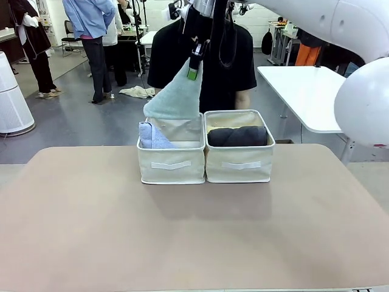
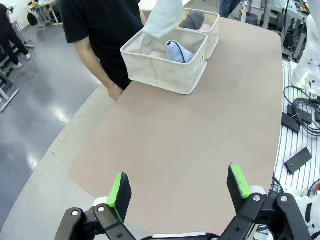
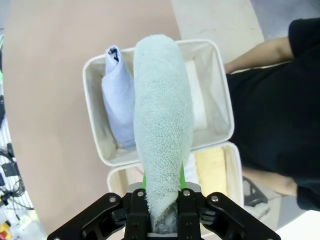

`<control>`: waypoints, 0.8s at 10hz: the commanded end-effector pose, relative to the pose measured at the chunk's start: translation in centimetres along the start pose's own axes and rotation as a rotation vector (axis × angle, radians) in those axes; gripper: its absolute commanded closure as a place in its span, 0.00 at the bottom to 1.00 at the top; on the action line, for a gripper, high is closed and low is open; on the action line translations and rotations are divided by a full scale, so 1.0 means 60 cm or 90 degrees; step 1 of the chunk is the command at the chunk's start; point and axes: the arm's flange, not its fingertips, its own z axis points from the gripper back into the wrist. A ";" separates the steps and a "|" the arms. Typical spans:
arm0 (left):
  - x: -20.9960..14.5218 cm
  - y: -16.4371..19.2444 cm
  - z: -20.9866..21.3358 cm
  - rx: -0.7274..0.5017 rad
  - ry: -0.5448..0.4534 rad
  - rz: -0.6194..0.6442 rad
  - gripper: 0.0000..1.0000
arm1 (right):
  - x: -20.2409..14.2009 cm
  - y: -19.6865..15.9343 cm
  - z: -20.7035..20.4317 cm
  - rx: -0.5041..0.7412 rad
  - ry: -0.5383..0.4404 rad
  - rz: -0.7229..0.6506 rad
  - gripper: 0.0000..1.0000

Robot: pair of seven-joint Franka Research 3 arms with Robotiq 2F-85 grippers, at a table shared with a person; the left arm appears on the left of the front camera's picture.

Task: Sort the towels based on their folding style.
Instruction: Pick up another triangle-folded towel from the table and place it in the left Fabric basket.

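My right gripper (image 1: 194, 68) is shut on the tip of a pale teal-grey triangle-fold towel (image 1: 176, 97), which hangs above the left cream bin (image 1: 171, 163). The right wrist view looks straight down the same towel (image 3: 162, 135) from the gripper (image 3: 163, 200) into that bin (image 3: 95, 135). A periwinkle blue folded towel (image 1: 153, 136) lies in the left bin's left side. The right bin (image 1: 238, 162) holds a dark grey rolled towel (image 1: 238, 136) and a yellow one (image 3: 212, 172). My left gripper (image 2: 181, 192) hovers open over the near table, nothing between its fingers.
A person in a black shirt (image 1: 203, 61) stands at the far edge behind the bins, one hand (image 2: 115, 92) on the table rim. The tan tabletop (image 1: 194, 231) spreads bare in front of the bins. A white table (image 1: 310, 91) stands at back right.
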 end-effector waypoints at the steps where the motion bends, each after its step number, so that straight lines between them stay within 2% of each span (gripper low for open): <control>1: 0.000 0.000 0.002 0.001 -0.009 0.001 0.00 | 0.040 -0.042 0.005 0.004 0.030 -0.015 0.81; 8: 0.000 0.000 0.002 0.001 -0.009 0.001 0.00 | 0.030 -0.027 -0.106 -0.007 0.059 0.035 0.81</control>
